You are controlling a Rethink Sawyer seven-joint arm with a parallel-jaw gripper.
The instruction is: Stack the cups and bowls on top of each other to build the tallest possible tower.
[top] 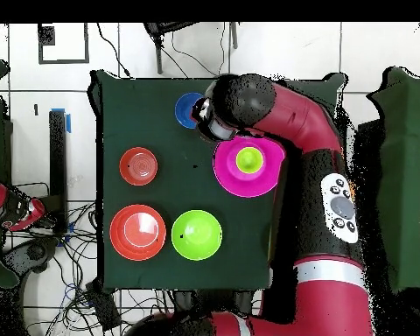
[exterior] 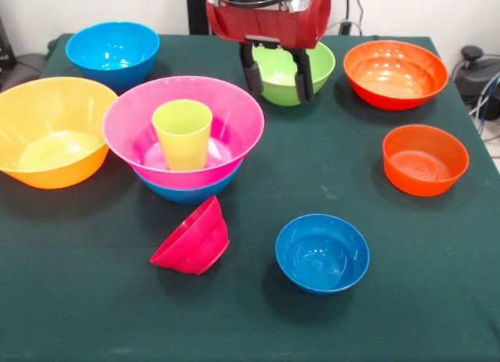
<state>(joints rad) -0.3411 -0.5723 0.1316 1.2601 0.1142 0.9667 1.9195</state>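
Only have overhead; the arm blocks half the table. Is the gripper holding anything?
Observer: No. The gripper is open and empty, hanging in front of the green bowl.
Operator: Anything under the pink bowl?
Observer: Yes. The pink bowl sits nested in a blue bowl, with the cup upright inside the pink one.
Operator: Where is the small crimson bowl?
Observer: The crimson bowl lies tipped on its side on the table, nearer the front camera than the pink bowl.
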